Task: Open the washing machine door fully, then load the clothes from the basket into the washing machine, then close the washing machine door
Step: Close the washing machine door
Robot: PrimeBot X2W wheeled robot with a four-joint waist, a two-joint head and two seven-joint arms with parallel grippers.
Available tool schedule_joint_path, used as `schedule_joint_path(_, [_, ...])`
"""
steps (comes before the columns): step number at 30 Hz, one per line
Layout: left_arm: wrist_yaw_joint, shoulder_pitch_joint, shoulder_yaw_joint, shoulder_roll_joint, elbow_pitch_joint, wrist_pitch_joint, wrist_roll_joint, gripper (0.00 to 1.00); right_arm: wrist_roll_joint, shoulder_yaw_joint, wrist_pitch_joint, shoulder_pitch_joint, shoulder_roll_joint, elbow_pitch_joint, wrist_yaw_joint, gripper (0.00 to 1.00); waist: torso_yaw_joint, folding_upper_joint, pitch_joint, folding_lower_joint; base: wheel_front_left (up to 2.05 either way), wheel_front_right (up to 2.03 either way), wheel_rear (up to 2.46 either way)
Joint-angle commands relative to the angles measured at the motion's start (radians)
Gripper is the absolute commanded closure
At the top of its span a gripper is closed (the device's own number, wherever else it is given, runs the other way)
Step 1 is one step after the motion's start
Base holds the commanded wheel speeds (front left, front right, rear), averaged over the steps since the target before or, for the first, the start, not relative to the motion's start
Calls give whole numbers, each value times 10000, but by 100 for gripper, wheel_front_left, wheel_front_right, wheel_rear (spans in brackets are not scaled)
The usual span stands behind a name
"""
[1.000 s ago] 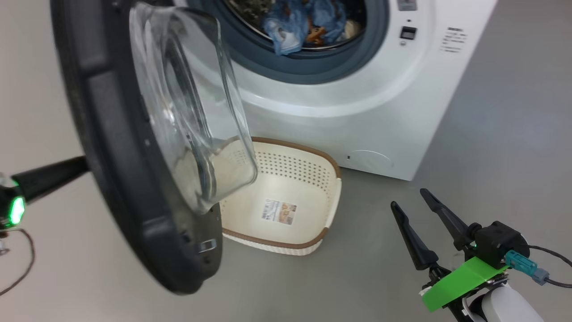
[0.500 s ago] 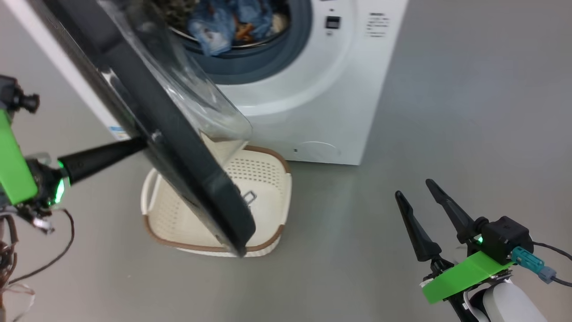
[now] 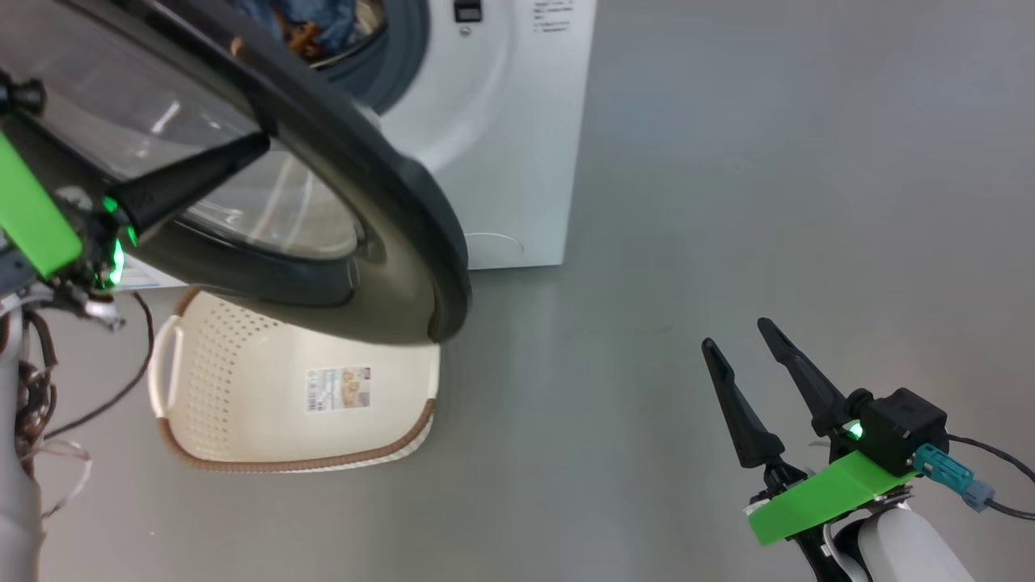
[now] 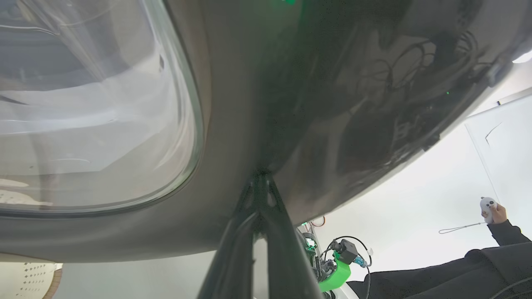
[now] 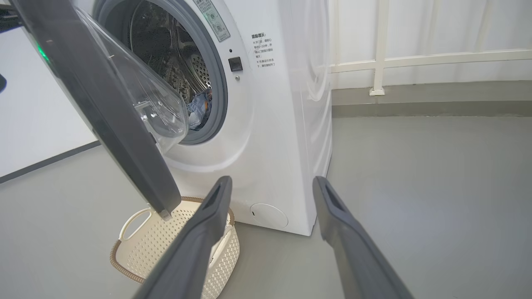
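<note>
- left fingers (image 3: 202, 174) pressed together, holding nothing; tips set vs the glossy black rim of the washing machine door (image 3: 388, 202), outer face, just beside the glass; left wrist view shows contact right at the tips
- step in hand looks like the closing push: door part-swung, hanging over the basket, its free edge well apart from the machine front
- to do it well: push square on the rim, not the glass; stay near the free edge for leverage; follow the hinge arc so tips don't skid on the gloss; end w/ a firm press till the latch catches
- basket (image 3: 210, 388) on the floor under the door, looks empty, label sticker on its bottom; door should pass above it, exact clearance can't be told
- clothes (image 3: 311, 20) lie in the drum, blue w/ orange; one bit sits near the grey seal (image 3: 404, 56), so it may get pinched; worth a check before the last push
- washing machine (image 3: 517, 145) white, round service flap low on its front
- right fingers (image 3: 740, 404) spread wide, empty, well apart to the right, clear of the door's swing
- no raised surface here: all stands on a plain grey floor (image 3: 768, 162), smooth; white wall and white rail (image 5: 415, 62) behind; a person (image 4: 478, 270) in a dark sleeve off to one side, small pale device in hand
</note>
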Motion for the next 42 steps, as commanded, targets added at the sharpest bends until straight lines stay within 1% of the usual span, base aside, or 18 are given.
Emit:
schedule_joint_path(1, [-111,-576,306,360,-160,-139,166,100,-93,193,-48,-203,67,-269,14,0,-304,0,246,0,0,0,0])
schedule_joint_path(6, [-111,-1159,314,246,367,-655,456,100,-120,217,-48,-387,200,-290,14,0,-584,0,417,0,0,0,0])
schedule_joint_path(13, [-111,-1836,585,359,1258,-1706,850,100,-138,183,-48,-521,321,-329,14,0,-884,0,580,0,0,0,0])
schedule_joint_path(21, [-111,-2319,737,340,1890,-2597,832,100,-152,118,-48,-586,331,-328,14,0,-934,0,676,0,0,0,0])
schedule_joint_path(24, [-111,-2395,624,304,2000,-2690,778,100,-162,117,-48,-642,332,-317,14,0,-901,0,679,0,0,0,0])
schedule_joint_path(28, [-111,-2283,428,331,1979,-2597,705,100,-164,119,-48,-660,327,-300,14,0,-843,0,633,0,0,0,0])
schedule_joint_path(31, [-111,-1856,172,425,1766,-2386,580,100,-162,92,-48,-586,301,-279,14,0,-688,0,479,0,0,0,0])
schedule_joint_path(39, [-111,-502,-51,551,1056,-2583,338,100,-131,56,-48,-370,91,-206,14,0,-211,0,24,0,0,0,0])
schedule_joint_path(40, [-111,-296,-68,560,967,-2615,295,93,-122,49,-48,-332,53,-194,14,0,-143,0,-45,0,0,0,0])
schedule_joint_path(42, [-111,111,-35,564,832,-2733,179,84,-105,33,-48,-255,-17,-172,14,0,-23,0,-194,0,0,0,0])
